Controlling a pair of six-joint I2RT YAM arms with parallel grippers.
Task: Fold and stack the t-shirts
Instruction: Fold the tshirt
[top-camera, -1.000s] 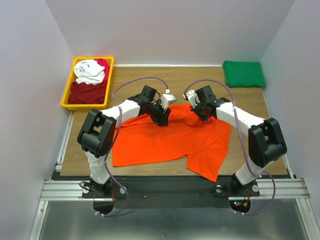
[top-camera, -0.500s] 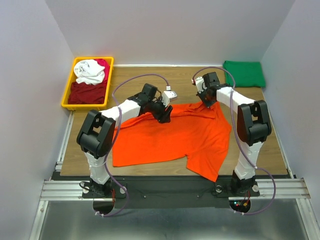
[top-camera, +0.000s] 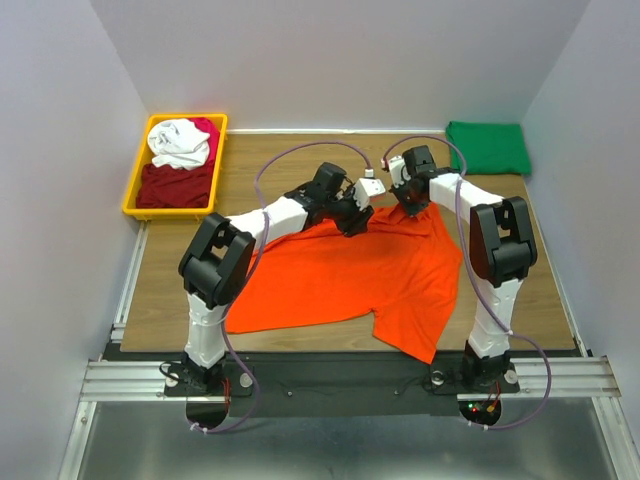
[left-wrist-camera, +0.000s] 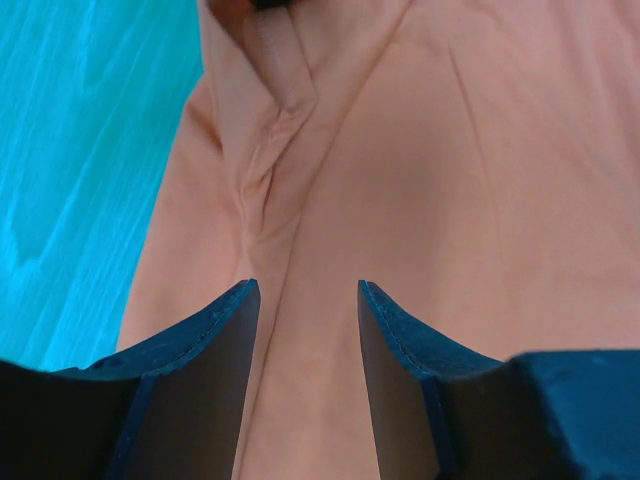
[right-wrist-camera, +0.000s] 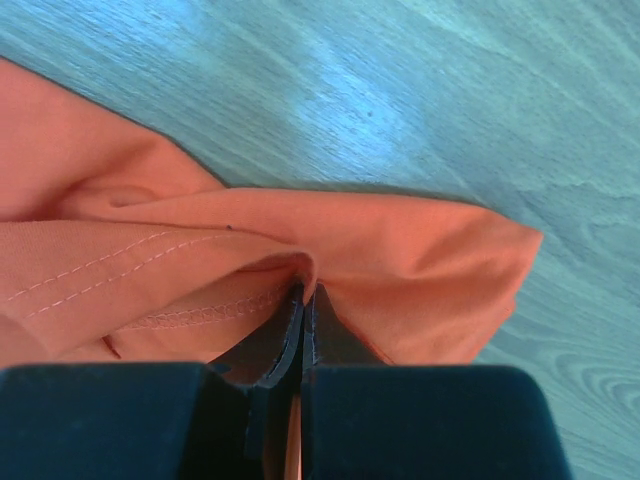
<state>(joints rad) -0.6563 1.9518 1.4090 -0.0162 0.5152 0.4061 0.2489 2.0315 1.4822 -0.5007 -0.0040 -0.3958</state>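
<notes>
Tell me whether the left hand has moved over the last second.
Yes: the left hand shifted right, farther from the yellow bin.

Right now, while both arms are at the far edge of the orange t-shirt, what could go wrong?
1. The right end effector pinches only a thin fold of the orange t-shirt; the cloth may slip out under a pull.
2. The left end effector is open above the cloth, so a pull from one side alone would likely skew the shirt.
3. The two end effectors are close together in the top view; they could collide.
</notes>
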